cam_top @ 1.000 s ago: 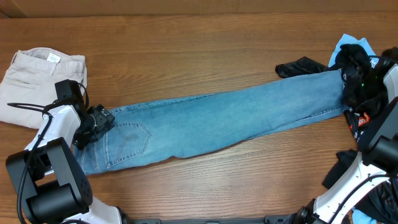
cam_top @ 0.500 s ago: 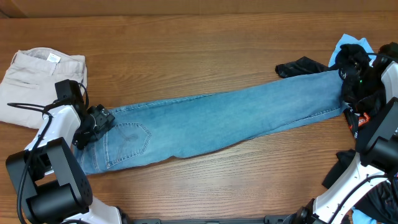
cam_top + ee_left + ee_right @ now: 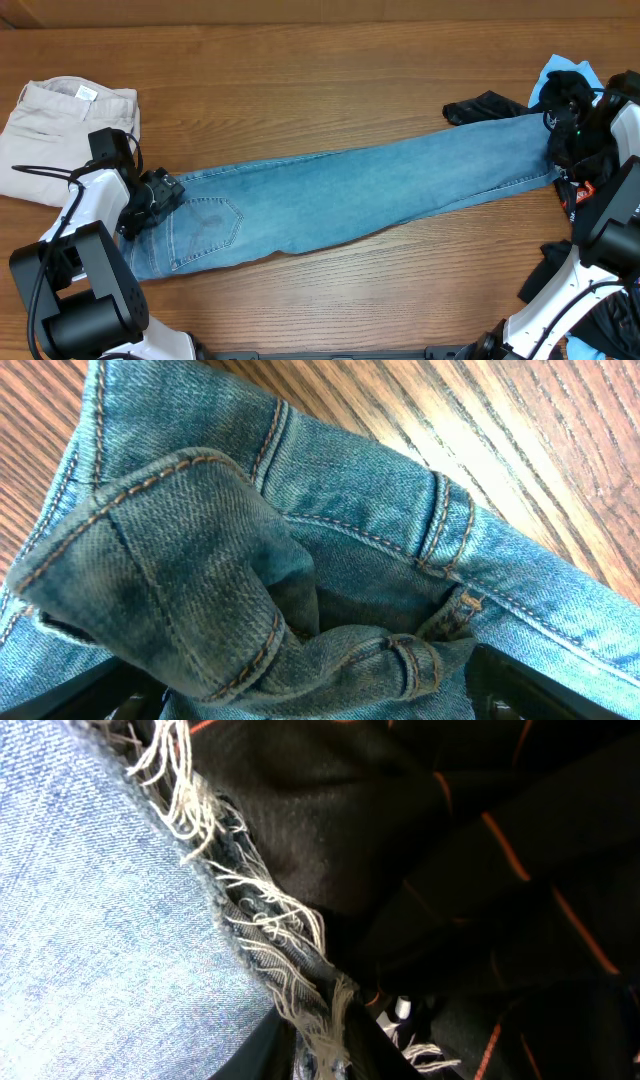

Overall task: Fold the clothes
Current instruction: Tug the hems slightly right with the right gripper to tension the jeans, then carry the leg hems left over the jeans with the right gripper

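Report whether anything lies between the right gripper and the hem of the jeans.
Nothing visible does. The right gripper is at the frayed hem of the jeans. A black garment lies right beside that hem, touching its fringe, not across the denim.

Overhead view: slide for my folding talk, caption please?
Light-blue jeans lie stretched across the wooden table, left claw at the waistband, right claw at the hem; folded beige trousers beside.
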